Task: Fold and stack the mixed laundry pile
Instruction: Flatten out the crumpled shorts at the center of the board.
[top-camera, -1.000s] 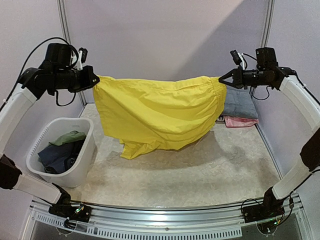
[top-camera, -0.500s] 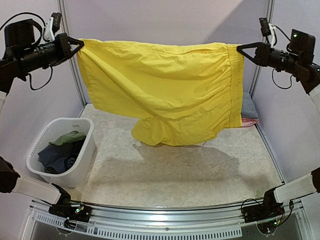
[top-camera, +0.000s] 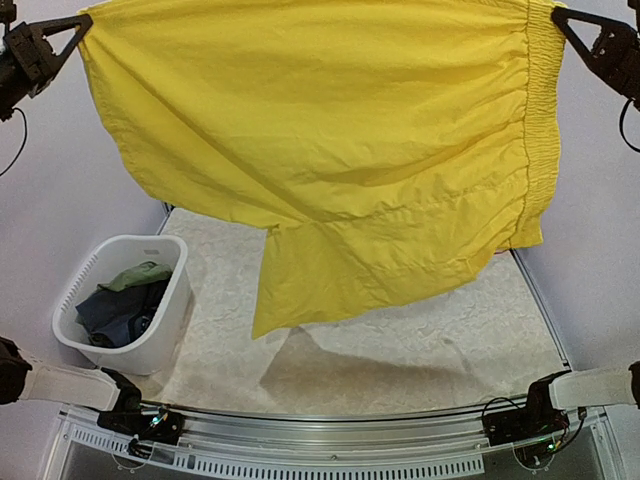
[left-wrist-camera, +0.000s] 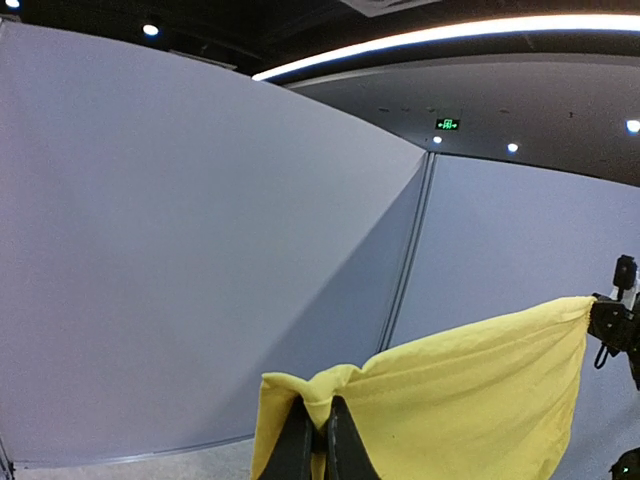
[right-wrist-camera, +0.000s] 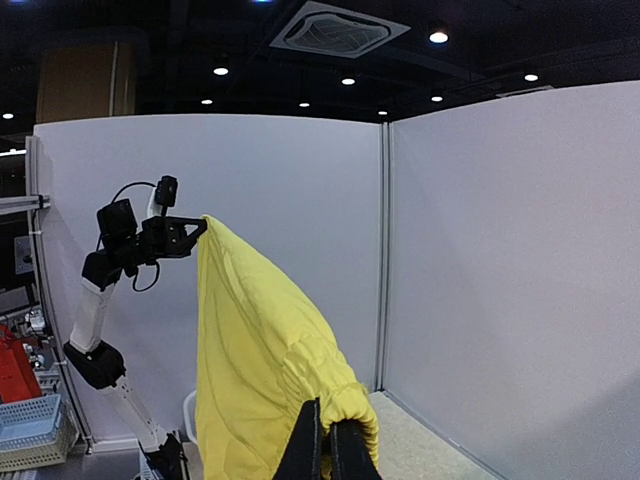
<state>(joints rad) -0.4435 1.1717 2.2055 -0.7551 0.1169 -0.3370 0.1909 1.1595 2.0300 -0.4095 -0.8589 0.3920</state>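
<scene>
The bright yellow shorts (top-camera: 330, 150) hang spread wide and high above the table, filling the upper half of the top view. My left gripper (top-camera: 88, 18) is shut on their top left corner, with the cloth (left-wrist-camera: 440, 400) pinched between its dark fingers. My right gripper (top-camera: 556, 14) is shut on the gathered elastic waistband (right-wrist-camera: 345, 405) at the top right. One leg of the shorts droops lowest at the centre. Dark blue and olive-green garments (top-camera: 125, 300) of the laundry pile lie in the white tub (top-camera: 160, 345) at the left. The shorts hide the back right of the table.
The white tub stands on the speckled tabletop (top-camera: 420, 350) near the left wall. Pale partition walls (top-camera: 60, 200) close in the left, back and right. The metal front rail (top-camera: 320, 440) carries both arm bases.
Both grippers have risen and moved apart toward the camera, lifting and stretching the yellow shorts. The shorts now hide the folded grey and pink pieces at the back right.
</scene>
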